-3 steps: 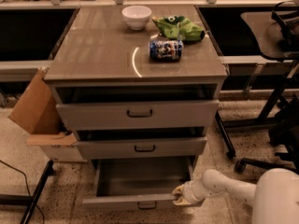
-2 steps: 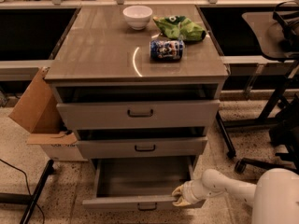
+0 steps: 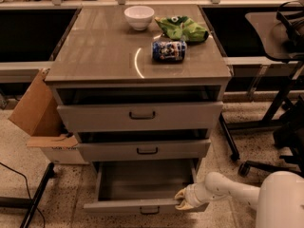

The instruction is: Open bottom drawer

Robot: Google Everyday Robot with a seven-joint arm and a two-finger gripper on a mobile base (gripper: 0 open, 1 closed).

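The bottom drawer (image 3: 123,206) of the grey cabinet stands pulled out, its empty inside showing, with a small dark loop handle (image 3: 149,211) at the centre of its slim front. My gripper (image 3: 184,200) on the white arm rests at the right end of that drawer front, at its top edge. The middle drawer (image 3: 142,150) and the top drawer (image 3: 140,116) above it stand slightly out.
On the cabinet top (image 3: 95,51) lie a white bowl (image 3: 139,17), a green bag (image 3: 182,28) and a blue can (image 3: 168,50) on its side. A cardboard box (image 3: 40,122) stands at the left. Office chair legs and castors (image 3: 247,167) stand at the right.
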